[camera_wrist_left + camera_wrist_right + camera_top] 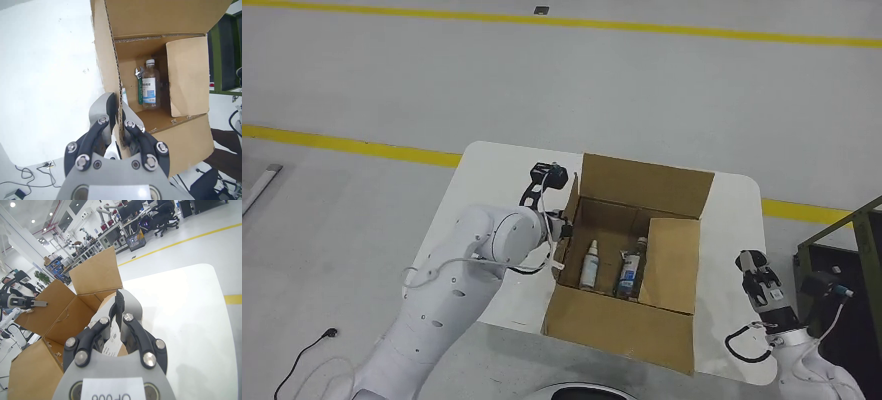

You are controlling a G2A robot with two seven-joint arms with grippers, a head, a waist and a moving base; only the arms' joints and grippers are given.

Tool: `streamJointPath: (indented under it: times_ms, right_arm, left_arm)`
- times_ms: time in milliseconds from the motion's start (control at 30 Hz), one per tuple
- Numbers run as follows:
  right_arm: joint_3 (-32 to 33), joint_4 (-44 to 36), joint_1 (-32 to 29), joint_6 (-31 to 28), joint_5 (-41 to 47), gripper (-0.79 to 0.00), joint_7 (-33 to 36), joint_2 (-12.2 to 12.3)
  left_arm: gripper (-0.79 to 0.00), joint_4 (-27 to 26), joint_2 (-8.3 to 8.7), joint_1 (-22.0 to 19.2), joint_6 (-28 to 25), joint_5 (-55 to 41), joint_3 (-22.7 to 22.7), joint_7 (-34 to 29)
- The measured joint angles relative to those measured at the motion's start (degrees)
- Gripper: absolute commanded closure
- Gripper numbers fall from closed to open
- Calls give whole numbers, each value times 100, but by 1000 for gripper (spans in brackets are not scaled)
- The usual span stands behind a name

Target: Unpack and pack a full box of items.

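An open cardboard box (637,255) stands on the white table (492,190). Inside lie a clear bottle (150,83) with a white cap, a green-handled wrench (139,89) and a white bottle (589,266). My left gripper (118,103) is shut on the edge of the box's left flap (105,56), one finger on each side of the cardboard; it is also seen at the flap from across the box (40,303). My right gripper (119,297) is shut with nothing in it, and hovers over the table right of the box (752,265).
A dark green metal frame (847,250) stands just past the table's right edge. The box's right flap (670,262) is folded inward over part of the opening. Bare tabletop lies left of the box and along its right side.
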Motion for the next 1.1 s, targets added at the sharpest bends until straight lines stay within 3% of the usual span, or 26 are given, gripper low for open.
streamJointPath:
  times_ms: [100, 133, 167, 200, 433, 767, 1100]
  right_arm:
    - [-38, 114, 109, 42, 56, 0, 90, -7]
    - [-55, 162, 151, 65, 77, 0, 119, -10]
    - [-68, 203, 181, 91, 94, 0, 140, -13]
    - [-81, 242, 212, 121, 113, 0, 157, -17]
    - [-280, 576, 451, 223, 92, 0, 236, -46]
    - [-610, 903, 728, 313, 205, 0, 279, -105]
    - [-935, 1080, 846, 262, 291, 0, 385, -158]
  left_arm:
    - [0, -99, 38, 160, -21, -21, -141, -80]
    - [-139, -122, 55, 220, -31, -18, -193, -111]
    - [-363, -130, 66, 268, -26, -10, -243, -121]
    - [-785, -133, 77, 312, -25, -33, -294, -123]
    - [-785, -148, 156, 349, -554, 226, -399, -186]
    - [-785, 234, 246, 296, -504, 1475, -410, -670]
    - [-785, 573, 262, 499, -547, 1917, -379, -658]
